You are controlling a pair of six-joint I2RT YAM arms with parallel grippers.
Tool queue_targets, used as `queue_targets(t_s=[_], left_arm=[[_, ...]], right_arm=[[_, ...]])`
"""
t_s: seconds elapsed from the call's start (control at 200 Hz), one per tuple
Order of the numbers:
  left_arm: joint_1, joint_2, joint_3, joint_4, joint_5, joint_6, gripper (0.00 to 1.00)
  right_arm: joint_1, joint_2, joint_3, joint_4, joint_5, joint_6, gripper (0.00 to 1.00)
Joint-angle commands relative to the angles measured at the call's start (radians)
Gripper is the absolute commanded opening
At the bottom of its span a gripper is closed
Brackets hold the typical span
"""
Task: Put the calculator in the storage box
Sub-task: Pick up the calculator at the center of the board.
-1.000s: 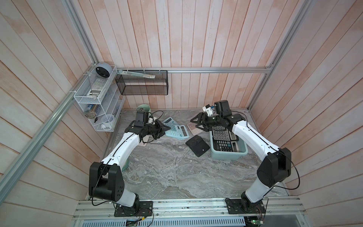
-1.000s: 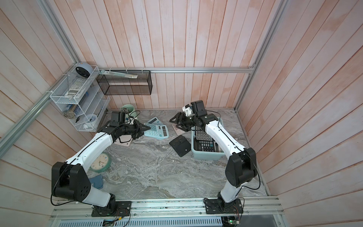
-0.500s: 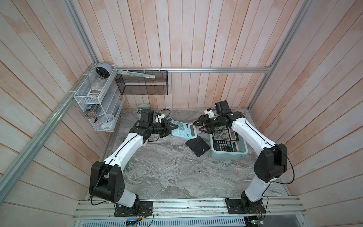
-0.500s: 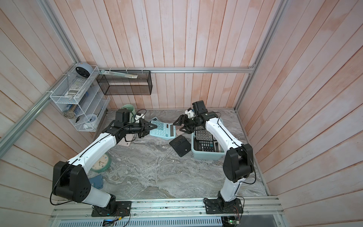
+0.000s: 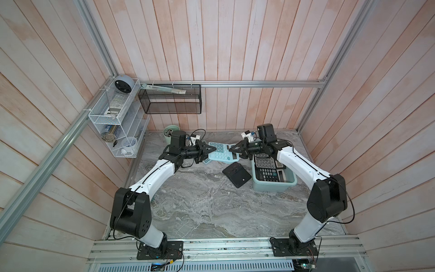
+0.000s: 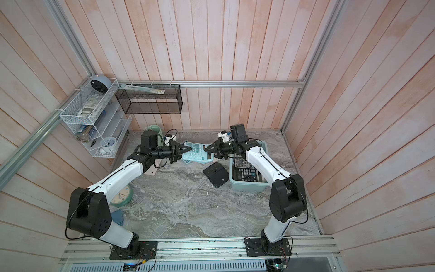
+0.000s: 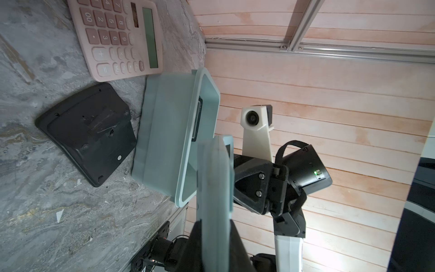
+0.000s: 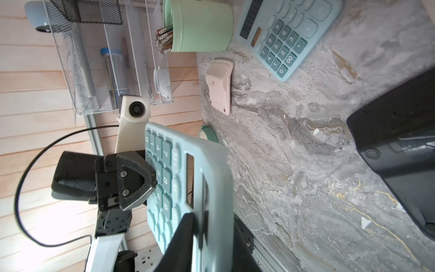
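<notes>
A teal calculator (image 5: pixel 222 152) (image 6: pixel 195 153) hangs above the table, between my two arms. The left gripper (image 5: pixel 213 148) (image 7: pixel 215 235) is shut on its left end, and the right gripper (image 5: pixel 231 148) (image 8: pixel 211 226) is closing on its display end. Seen edge-on in the left wrist view, the calculator (image 7: pixel 214 188) sits between the dark fingers; in the right wrist view its keys (image 8: pixel 162 179) are in sight. The light teal storage box (image 5: pixel 274 188) (image 6: pixel 247 187) (image 7: pixel 164 131) stands just right of the held calculator, with two black calculators (image 5: pixel 266 169) inside.
A black calculator (image 5: pixel 236 174) lies face down left of the box. A second teal calculator (image 8: pixel 287 35) lies on the table under the held one, and a pink one (image 7: pixel 122 40) behind. The mint cup (image 5: pixel 169 131), wire shelf (image 5: pixel 117 122), mesh basket (image 5: pixel 170 101) and a clock (image 6: pixel 121 196) are on the left.
The left arm carried the teal calculator up and to the right. The right gripper began to close on its far end.
</notes>
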Motion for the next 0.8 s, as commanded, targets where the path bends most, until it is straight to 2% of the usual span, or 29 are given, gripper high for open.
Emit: queue_targets(t_s=[0.0, 0.05, 0.115, 0.16, 0.2, 0.26, 0.305, 0.53, 0.66, 0.795], left_arm=[[-0.011, 0.008, -0.007, 0.084, 0.027, -0.009, 0.02], [-0.012, 0.007, -0.010, 0.082, 0.021, -0.006, 0.13], [-0.011, 0.002, -0.011, 0.064, 0.005, 0.011, 0.46], [-0.010, -0.003, -0.006, 0.038, -0.010, 0.034, 0.62], [-0.010, -0.010, 0.000, 0.009, -0.024, 0.058, 0.73], [-0.006, -0.016, 0.011, -0.037, -0.044, 0.092, 0.85], [0.000, -0.018, 0.023, -0.079, -0.059, 0.124, 0.99], [0.025, -0.024, 0.073, -0.284, -0.132, 0.264, 1.00], [0.041, -0.020, 0.074, -0.324, -0.160, 0.282, 1.00], [0.057, -0.013, 0.068, -0.325, -0.169, 0.277, 1.00]], right_arm=[[0.013, -0.018, -0.019, 0.006, -0.026, -0.017, 0.07], [0.009, -0.025, -0.019, -0.024, -0.014, -0.040, 0.00], [0.003, -0.038, -0.014, -0.080, 0.012, -0.080, 0.00], [-0.007, -0.051, -0.009, -0.124, 0.035, -0.113, 0.00], [-0.020, -0.065, -0.003, -0.168, 0.055, -0.144, 0.00], [-0.050, -0.092, 0.007, -0.234, 0.090, -0.197, 0.00], [-0.076, -0.118, 0.014, -0.289, 0.119, -0.240, 0.00], [-0.292, -0.274, 0.031, -0.535, 0.286, -0.456, 0.00], [-0.425, -0.370, 0.009, -0.639, 0.403, -0.552, 0.00], [-0.472, -0.398, 0.023, -0.749, 0.540, -0.665, 0.00]])
